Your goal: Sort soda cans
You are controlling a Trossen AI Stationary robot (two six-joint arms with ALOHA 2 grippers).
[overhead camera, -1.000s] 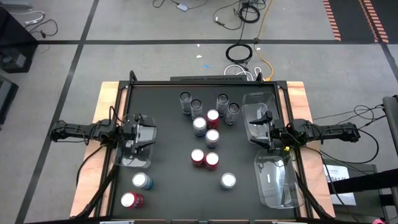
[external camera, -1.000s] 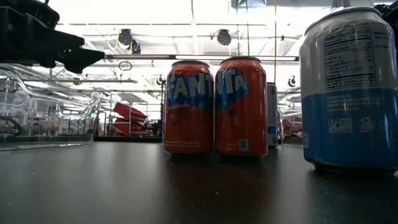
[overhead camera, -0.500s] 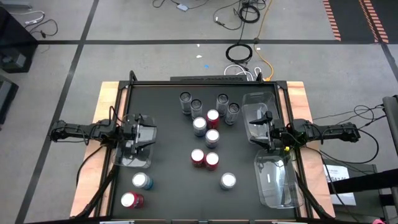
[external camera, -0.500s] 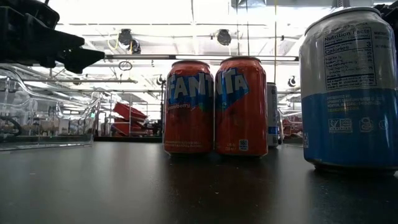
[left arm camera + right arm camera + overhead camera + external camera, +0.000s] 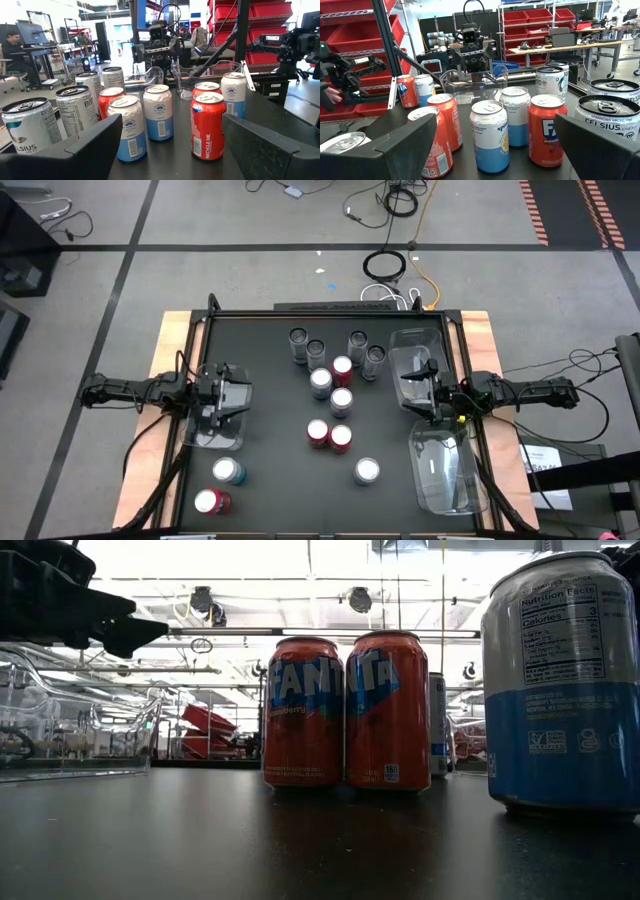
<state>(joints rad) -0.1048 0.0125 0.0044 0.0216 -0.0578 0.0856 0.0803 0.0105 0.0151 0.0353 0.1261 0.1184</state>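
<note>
High view — left pincer spread over table's left edge, right pincer spread opposite, both level.

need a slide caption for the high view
Twelve soda cans scattered on the black table; left pincer and right pincer open over clear trays.

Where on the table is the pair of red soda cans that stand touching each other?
In the high view, the two touching red soda cans stand near the table's middle, between a blue-and-silver can behind them and another blue-and-silver can nearer the front.
</note>
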